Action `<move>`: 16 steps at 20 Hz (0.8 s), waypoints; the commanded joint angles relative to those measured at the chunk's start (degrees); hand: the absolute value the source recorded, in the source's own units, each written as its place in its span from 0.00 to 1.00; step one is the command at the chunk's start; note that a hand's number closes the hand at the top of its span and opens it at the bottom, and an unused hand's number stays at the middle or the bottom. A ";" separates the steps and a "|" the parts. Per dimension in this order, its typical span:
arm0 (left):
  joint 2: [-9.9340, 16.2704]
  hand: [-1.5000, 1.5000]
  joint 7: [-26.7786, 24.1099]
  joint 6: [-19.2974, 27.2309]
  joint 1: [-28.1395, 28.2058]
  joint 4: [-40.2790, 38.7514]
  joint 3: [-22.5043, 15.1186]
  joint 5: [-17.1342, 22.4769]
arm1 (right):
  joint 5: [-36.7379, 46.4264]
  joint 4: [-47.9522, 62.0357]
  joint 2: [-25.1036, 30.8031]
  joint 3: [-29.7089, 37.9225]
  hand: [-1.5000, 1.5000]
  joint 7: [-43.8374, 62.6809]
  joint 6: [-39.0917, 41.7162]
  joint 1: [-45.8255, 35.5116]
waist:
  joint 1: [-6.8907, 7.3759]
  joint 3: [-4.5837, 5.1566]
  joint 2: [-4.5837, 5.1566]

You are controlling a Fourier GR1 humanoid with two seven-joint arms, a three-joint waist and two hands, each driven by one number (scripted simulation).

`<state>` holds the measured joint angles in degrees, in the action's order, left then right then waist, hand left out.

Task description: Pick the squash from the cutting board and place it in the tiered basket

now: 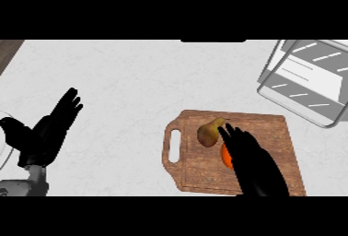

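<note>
A yellow-green squash (209,132) lies on the wooden cutting board (272,133), near the board's upper left part. My right hand (253,161) stretches over the board with straight fingers, their tips right beside the squash. It holds nothing. An orange object (226,156) shows partly from under that hand. The tiered basket (309,80), grey wire with pale shelves, stands at the upper right. My left hand (48,131) rests open at the left, fingers up.
The cutting board has a handle slot (175,146) on its left side. A round pale rim (5,152) shows at the far left edge behind the left hand. White counter (149,78) spreads between the board, the basket and the left hand.
</note>
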<state>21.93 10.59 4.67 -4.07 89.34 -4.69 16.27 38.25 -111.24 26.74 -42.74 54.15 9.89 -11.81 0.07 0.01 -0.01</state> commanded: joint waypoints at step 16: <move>-3.38 0.50 2.01 -4.01 2.87 3.60 3.71 -4.36 | 7.90 9.45 -4.95 8.36 1.00 -11.82 6.24 6.34 | -0.03 -0.01 -0.04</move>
<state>18.76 12.56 0.99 -2.49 91.78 -1.13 12.88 48.59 -101.59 21.62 -35.39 43.45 12.81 -8.16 0.08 0.00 -0.03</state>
